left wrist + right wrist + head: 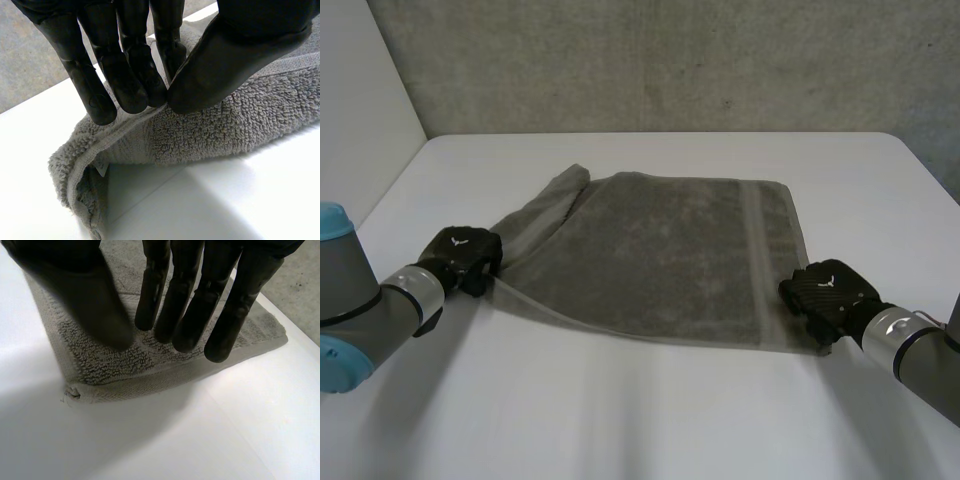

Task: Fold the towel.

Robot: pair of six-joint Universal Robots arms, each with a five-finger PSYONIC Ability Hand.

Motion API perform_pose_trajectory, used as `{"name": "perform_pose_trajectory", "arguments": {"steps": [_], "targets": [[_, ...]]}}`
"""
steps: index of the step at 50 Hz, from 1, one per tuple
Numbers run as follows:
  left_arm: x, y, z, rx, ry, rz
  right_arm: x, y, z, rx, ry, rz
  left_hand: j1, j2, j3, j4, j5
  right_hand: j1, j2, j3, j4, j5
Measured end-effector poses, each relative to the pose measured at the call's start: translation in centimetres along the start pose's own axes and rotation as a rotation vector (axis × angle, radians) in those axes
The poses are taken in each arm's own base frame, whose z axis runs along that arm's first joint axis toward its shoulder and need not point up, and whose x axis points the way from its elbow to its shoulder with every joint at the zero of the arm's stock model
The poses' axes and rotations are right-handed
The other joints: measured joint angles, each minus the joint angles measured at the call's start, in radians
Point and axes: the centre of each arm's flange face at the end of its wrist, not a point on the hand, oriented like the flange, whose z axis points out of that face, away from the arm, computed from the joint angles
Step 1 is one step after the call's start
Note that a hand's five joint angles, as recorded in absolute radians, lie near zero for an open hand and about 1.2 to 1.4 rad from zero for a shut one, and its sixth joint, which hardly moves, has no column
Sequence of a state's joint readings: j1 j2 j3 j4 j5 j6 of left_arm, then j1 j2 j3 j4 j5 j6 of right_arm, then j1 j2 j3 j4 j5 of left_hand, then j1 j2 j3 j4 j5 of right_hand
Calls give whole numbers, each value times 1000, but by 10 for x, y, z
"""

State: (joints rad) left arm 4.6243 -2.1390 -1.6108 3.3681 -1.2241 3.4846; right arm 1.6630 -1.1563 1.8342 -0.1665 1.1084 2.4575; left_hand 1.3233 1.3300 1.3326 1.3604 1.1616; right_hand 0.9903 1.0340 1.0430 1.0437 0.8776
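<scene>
The robot's black left hand (465,258) is closed in a pinch. Its fingers (132,82) and thumb squeeze the hem of the grey rectangular terry-cloth towel (665,255) at its near-left corner. That corner is raised off the table, with a shadowed gap beneath it. The grip is on the hem, probably because this corner will lead the fold. From there the towel's left edge, at about 9 o'clock on the cloth, runs rumpled and partly turned over toward 11 o'clock.

The black right hand (828,292) sits at the towel's near-right corner, about 4 o'clock. Its fingers (192,315) are straight and the thumb is spread apart, holding nothing; I cannot tell whether the tips touch the pile. It seems placed to take the matching corner so both can rise together.

The rest of the towel lies flat across the middle of the smooth white table (650,420), with a woven band along its right side at 3 o'clock. The fold looks barely begun.
</scene>
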Motion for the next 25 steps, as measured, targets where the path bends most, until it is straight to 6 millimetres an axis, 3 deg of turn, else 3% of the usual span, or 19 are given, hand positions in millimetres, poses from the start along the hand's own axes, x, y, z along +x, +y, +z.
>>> {"name": "perform_pose_trajectory", "arguments": {"steps": [4,7,25], "targets": [[1,0,-1,-1,1,0,5,-2,-4,-4,5,10,0,0,0,0,0,-332,-373,-378,-368,-399],[1,0,-1,-1,2,0,11,-3,-8,-12,9,20,0,0,0,0,0,-428,-469,-478,-476,-513],[3,2,-3,-7,9,-2,27,9,-6,-13,-68,26,0,0,0,0,0,-379,-426,-432,-433,-432]]}}
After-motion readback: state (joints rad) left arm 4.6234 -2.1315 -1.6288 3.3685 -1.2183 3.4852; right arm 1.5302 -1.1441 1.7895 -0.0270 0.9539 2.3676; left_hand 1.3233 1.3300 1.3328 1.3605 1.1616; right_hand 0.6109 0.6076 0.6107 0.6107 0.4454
